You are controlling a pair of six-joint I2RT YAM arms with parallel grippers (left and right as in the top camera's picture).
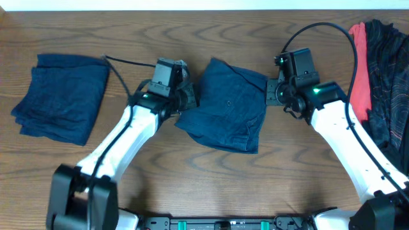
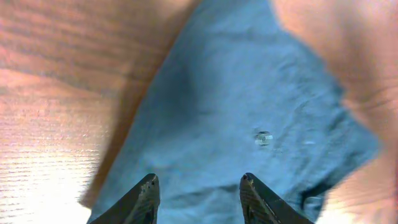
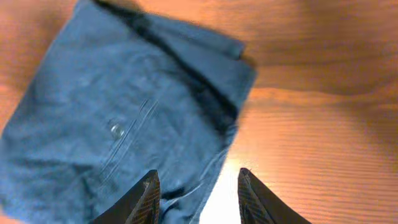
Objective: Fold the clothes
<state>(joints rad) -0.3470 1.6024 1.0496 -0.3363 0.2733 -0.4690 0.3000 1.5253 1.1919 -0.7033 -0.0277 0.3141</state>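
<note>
The clothes lie in three places. Dark navy shorts (image 1: 227, 105) sit folded into a rough square at the table's middle. My left gripper (image 1: 190, 97) is at their left edge and my right gripper (image 1: 271, 93) at their right edge. In the left wrist view the left gripper (image 2: 199, 183) stands open over the blue fabric (image 2: 249, 93), gripping nothing. In the right wrist view the right gripper (image 3: 196, 180) is open too, straddling the hem of the shorts (image 3: 124, 118). One fingertip (image 3: 151, 186) is over cloth and the other over bare wood.
A second folded navy garment (image 1: 61, 96) lies at the far left. A coral-red garment (image 1: 361, 64) and a blackish speckled one (image 1: 386, 76) are heaped at the right edge, beside the right arm. A black cable (image 1: 128, 64) loops from the left gripper back along the left arm.
</note>
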